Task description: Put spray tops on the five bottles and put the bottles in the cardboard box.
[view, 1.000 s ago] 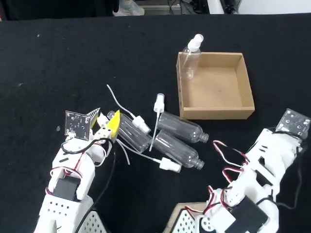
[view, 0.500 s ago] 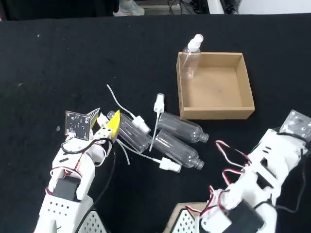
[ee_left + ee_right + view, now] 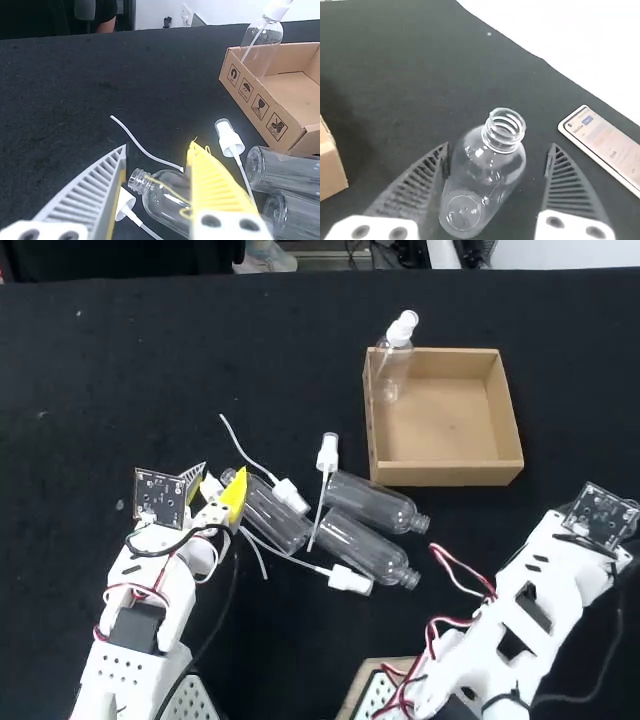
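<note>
The left gripper (image 3: 157, 150) is about half open, straddling the neck of an uncapped bottle (image 3: 165, 197) that is lying on the desk (image 3: 120, 350) beside two more bottles and loose spray tops (image 3: 327, 452). The right gripper (image 3: 497, 150) is standing spread, flanking a clear capless bottle (image 3: 482, 175). A capped bottle (image 3: 392, 355) is standing in a corner of the cardboard box (image 3: 445, 475).

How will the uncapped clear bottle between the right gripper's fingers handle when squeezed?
Probably light: the bottle looks empty and thin-walled, so it may flex under a squeeze. Its smooth round body could slip or roll from the right gripper.
</note>
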